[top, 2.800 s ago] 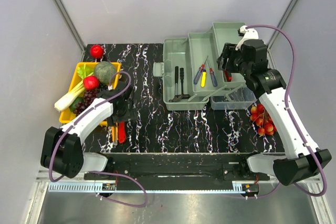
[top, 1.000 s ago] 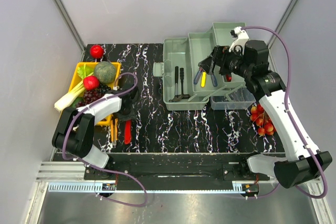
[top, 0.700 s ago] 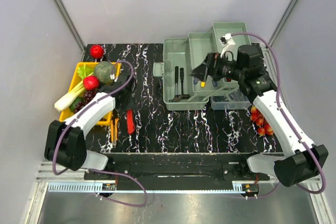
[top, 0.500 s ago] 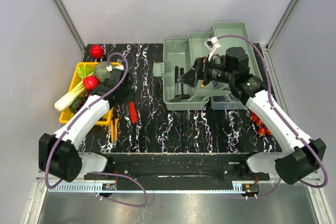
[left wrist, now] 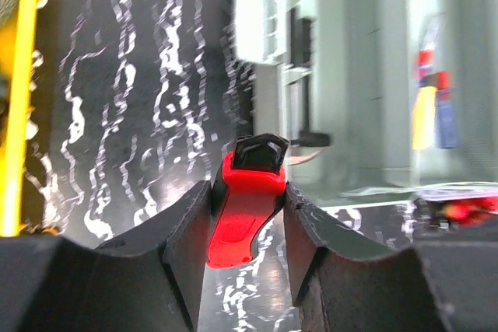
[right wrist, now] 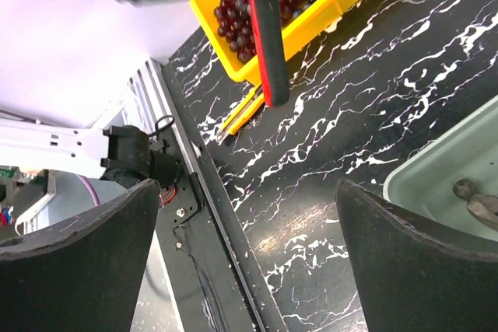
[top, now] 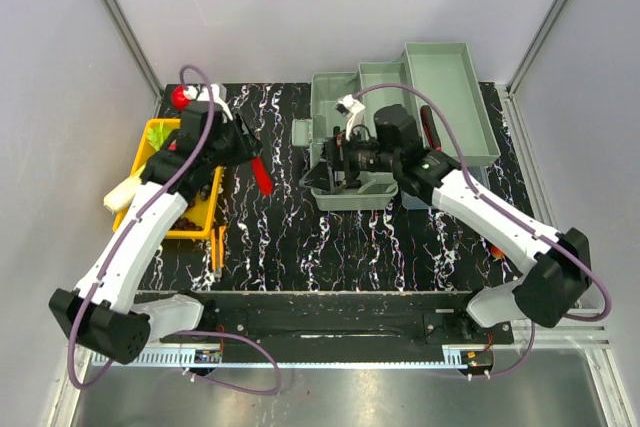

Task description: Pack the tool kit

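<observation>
L gripper (left wrist: 247, 194) part-closed, pinching red-handled tool (left wrist: 241, 227) just L of toolbox (top: 450, 67); R gripper (right wrist: 245, 192) gaping, nothing in it, over box's L end. Black white-veined table (top: 300, 237), pale grey walls (top: 300, 7). R arm (top: 470, 207) hides box's middle; screwdrivers (left wrist: 430, 114) blurred

Left claw (left wrist: 247, 201) pinches a red-handled tool (left wrist: 246, 172); right claw (right wrist: 249, 246) gapes wide, stretched leftward.

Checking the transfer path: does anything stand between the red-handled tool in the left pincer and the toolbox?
Nothing lies on the black marbled table between the red-handled tool and the toolbox. But the open right pincer hangs over the toolbox's left compartment, facing the tool, and could block a drop there.
</observation>
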Available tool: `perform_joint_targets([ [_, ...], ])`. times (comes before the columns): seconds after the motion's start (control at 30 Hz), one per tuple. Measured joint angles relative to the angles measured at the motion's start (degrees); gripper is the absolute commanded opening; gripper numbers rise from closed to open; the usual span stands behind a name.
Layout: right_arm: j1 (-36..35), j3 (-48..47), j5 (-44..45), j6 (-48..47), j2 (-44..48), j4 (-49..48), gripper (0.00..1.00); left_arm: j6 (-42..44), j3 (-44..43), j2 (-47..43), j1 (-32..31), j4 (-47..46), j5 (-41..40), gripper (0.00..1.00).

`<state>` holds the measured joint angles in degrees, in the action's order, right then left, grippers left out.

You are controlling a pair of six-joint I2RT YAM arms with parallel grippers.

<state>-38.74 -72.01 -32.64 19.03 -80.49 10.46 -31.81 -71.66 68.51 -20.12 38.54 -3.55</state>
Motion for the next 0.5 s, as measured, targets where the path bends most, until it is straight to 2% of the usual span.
perform_joint_targets([
  [0.2, -5.35, -1.73, 5.46, -0.94, -4.13, -2.12, 0.94, -3.98, -6.51, -3.48, 0.0, 0.42, 5.88, 0.0],
  [0.37, -8.22, -1.86, 11.61, -0.72, -5.03, -7.45, 0.93, -7.06, -8.09, -3.91, 0.0, 0.96, 10.54, 0.0],
  [0.5, -9.05, -3.63, 14.71, -0.74, -6.69, -10.51, 0.86, -8.87, -8.13, -3.91, 0.0, 1.31, 13.46, 0.0],
])
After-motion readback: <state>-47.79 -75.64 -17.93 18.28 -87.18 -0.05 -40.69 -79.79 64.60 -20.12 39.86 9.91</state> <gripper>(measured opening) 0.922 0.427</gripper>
